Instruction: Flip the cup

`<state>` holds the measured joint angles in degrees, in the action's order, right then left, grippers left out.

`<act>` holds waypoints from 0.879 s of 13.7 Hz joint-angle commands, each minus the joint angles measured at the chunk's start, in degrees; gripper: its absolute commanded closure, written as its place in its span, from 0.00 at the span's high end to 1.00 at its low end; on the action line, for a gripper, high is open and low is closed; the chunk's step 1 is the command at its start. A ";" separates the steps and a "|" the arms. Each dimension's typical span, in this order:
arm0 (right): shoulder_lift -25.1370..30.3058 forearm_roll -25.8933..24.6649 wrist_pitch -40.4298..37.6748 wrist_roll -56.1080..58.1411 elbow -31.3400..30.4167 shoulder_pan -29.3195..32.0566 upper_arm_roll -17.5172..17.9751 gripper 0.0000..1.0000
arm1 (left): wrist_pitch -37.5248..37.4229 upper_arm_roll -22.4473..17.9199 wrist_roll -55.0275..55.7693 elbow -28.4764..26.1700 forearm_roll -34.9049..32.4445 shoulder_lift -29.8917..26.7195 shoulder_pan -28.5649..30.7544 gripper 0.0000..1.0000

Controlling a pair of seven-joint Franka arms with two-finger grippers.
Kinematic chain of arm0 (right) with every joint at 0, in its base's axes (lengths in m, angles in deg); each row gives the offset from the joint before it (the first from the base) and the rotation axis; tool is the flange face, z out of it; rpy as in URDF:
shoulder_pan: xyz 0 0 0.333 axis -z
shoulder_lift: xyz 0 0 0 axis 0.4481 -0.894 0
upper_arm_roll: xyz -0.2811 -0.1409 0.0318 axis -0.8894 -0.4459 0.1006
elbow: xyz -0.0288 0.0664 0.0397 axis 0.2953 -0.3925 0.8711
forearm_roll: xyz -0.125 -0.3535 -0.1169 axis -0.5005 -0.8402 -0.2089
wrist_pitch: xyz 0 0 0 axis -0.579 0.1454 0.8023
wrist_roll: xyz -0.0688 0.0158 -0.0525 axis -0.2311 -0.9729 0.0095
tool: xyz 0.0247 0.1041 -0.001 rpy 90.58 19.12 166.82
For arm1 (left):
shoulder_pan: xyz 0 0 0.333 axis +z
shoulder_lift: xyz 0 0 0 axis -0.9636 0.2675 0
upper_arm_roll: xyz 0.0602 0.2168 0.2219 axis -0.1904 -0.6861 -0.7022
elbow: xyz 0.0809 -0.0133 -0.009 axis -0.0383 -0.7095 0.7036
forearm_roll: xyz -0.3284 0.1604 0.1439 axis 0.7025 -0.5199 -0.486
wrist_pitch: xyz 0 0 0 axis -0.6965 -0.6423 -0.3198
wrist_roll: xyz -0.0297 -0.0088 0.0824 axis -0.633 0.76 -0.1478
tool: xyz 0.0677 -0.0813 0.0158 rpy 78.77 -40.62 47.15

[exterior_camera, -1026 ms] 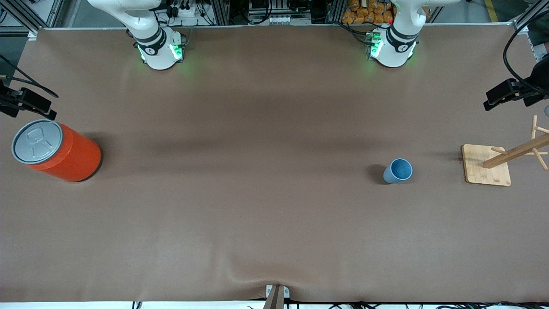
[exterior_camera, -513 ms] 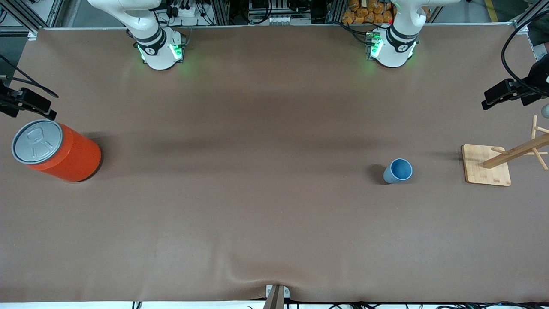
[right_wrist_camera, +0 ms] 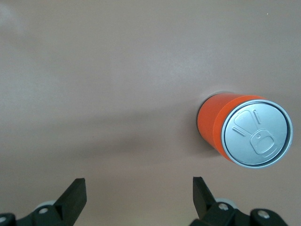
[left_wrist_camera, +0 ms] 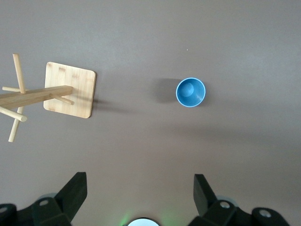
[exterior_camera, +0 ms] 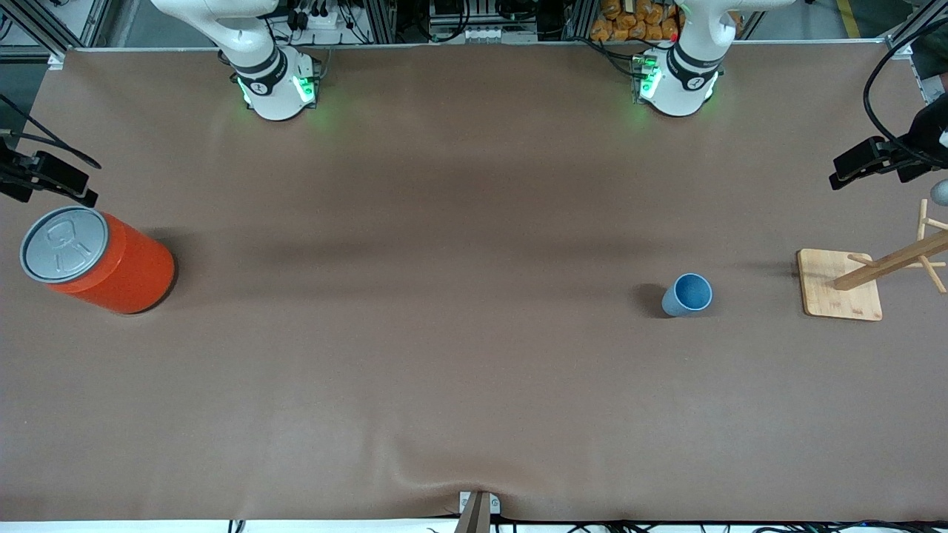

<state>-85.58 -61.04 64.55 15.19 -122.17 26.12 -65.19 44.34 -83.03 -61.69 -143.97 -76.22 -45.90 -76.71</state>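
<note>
The small light-blue cup (exterior_camera: 687,295) stands upright on the brown table, mouth up and darker blue inside, toward the left arm's end. The left wrist view looks down into the cup (left_wrist_camera: 191,92) from high above. My left gripper (left_wrist_camera: 139,183) hangs well above the table, open and empty, with the cup far below and off to one side of it. My right gripper (right_wrist_camera: 139,184) is also open and empty, high over the right arm's end of the table.
A large orange can (exterior_camera: 111,259) with a grey pull-tab lid stands at the right arm's end; the right wrist view also shows the can (right_wrist_camera: 244,129). A wooden peg rack on a square base (exterior_camera: 840,285) stands beside the cup at the left arm's end.
The left hand has drifted slightly toward the table's middle. The cup, the can and the right arm have not moved.
</note>
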 commanded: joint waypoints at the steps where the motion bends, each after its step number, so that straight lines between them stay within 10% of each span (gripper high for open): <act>1: -0.14 0.54 -0.43 0.40 0.80 0.33 0.30 1.00 | -0.42 -0.11 0.76 -0.63 0.87 -0.99 -0.15 1.00; 12: -0.14 0.54 -0.43 0.40 0.80 0.25 0.30 1.00 | -0.94 -0.28 0.68 -0.28 0.61 -0.99 -1.73 1.00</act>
<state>-85.58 -61.04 64.55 15.20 -122.17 26.11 -65.16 44.17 -83.03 -61.02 -144.03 -76.21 -45.90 -78.10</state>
